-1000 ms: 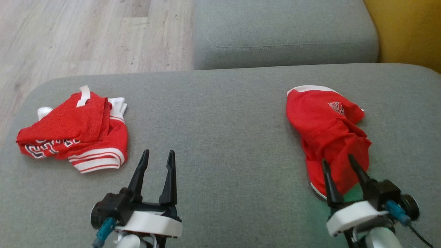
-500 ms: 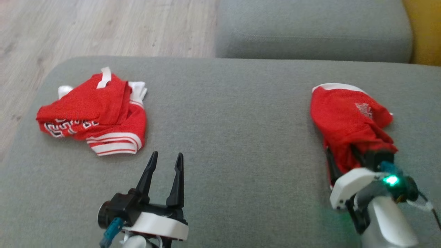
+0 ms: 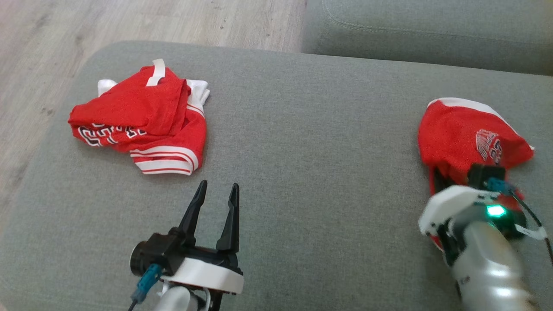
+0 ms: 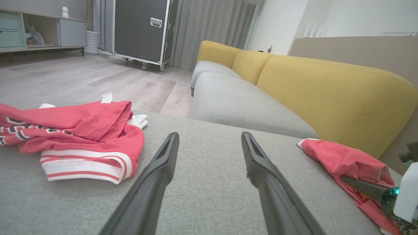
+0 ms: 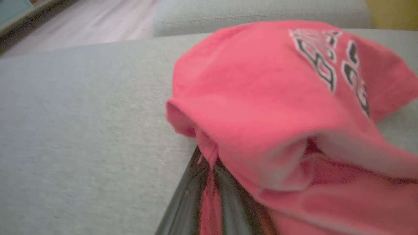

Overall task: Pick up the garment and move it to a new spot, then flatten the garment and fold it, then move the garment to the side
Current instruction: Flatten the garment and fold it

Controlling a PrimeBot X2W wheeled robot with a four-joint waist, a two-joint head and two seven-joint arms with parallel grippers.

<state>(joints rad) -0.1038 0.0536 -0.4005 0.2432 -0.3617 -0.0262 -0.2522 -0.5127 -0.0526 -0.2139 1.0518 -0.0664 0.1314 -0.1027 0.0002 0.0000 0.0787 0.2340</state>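
The robot is on the first step: picking up. The right claw (image 5: 209, 189) is pinched shut on a fold at the left side of the soft red cloth garment with a white trim and a printed badge (image 3: 458, 134). The garment lies on the right side of the wide grey fabric sofa cushion (image 3: 311, 151). The left claw (image 3: 218, 188) is spread wide and holds nothing. It hangs over the cushion, near a second crumpled red garment with white stripes (image 3: 138, 116).

Next, the right arm likely needs to lift the cloth clear and carry it to a bare spot, maybe the middle, without letting it slip.

A second ago the right claw was wide open with a finger on each side of the cloth; now it has closed. The head camera has turned too.
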